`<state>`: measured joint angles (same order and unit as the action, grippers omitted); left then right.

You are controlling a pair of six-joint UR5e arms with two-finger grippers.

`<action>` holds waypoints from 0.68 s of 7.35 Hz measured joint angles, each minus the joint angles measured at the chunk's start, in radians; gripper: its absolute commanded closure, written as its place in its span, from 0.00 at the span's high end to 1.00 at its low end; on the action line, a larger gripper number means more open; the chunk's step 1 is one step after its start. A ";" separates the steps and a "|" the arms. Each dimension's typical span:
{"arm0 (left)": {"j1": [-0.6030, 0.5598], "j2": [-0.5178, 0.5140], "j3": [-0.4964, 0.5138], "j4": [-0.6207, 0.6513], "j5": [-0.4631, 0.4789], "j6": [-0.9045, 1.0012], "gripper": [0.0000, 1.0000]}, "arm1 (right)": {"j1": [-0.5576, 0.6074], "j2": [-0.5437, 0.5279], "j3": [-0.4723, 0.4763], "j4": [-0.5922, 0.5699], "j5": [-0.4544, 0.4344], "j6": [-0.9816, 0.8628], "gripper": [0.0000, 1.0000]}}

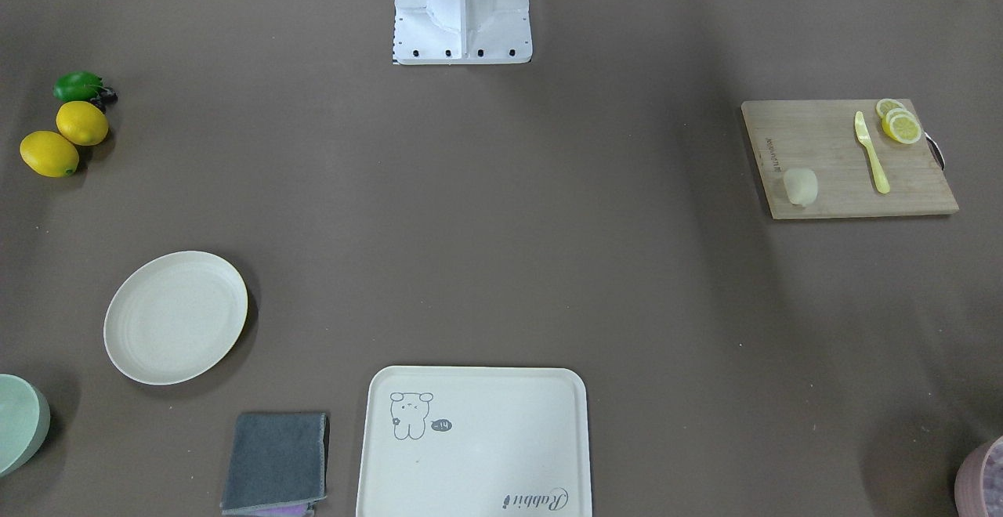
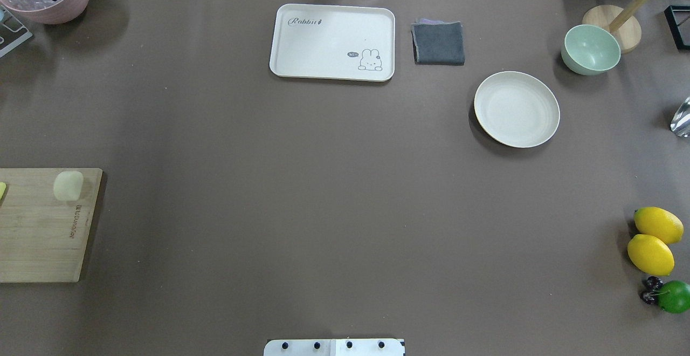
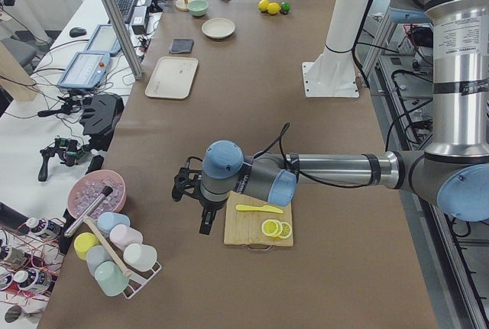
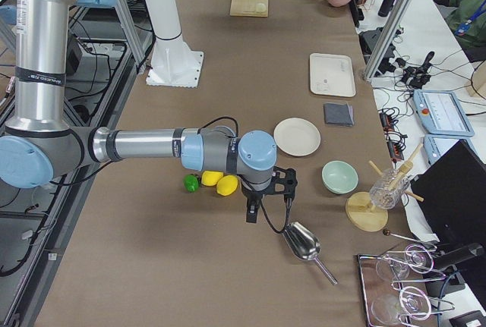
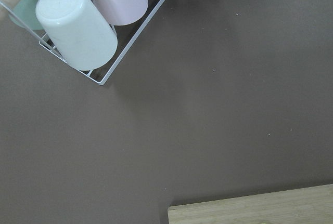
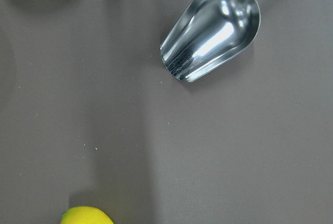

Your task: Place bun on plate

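Note:
The bun [image 1: 800,186] [image 2: 68,185], a small pale lump, lies on a corner of the wooden cutting board [image 1: 846,158] [image 2: 38,226]. The round cream plate [image 1: 176,317] [image 2: 516,109] [image 4: 297,136] sits empty far across the table from it. My left gripper [image 3: 205,227] hangs beside the board, toward the cup rack, and shows only in the left side view. My right gripper [image 4: 250,216] hangs near the lemons, short of the metal scoop, and shows only in the right side view. I cannot tell whether either is open or shut. Neither wrist view shows fingers.
A yellow knife [image 1: 871,152] and lemon slices [image 1: 899,121] share the board. A rabbit tray [image 2: 332,42], grey cloth [image 2: 438,42], green bowl [image 2: 590,49], two lemons [image 2: 653,240], a lime [image 2: 674,296], a metal scoop [image 6: 213,29] and a cup rack [image 5: 78,26] stand around.

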<state>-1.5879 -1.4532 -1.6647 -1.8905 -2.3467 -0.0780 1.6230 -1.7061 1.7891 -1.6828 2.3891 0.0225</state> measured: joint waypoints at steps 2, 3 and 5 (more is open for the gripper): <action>0.000 0.013 -0.001 -0.003 0.001 0.000 0.98 | -0.002 0.005 0.002 -0.001 0.002 0.001 1.00; 0.000 0.016 -0.002 -0.003 0.001 0.000 0.98 | -0.002 0.006 0.003 -0.001 0.002 0.002 1.00; 0.001 0.011 -0.002 -0.002 0.001 -0.002 0.98 | -0.002 0.006 0.004 -0.001 0.002 0.002 1.00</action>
<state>-1.5872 -1.4425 -1.6672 -1.8921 -2.3455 -0.0795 1.6214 -1.6997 1.7936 -1.6843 2.3914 0.0242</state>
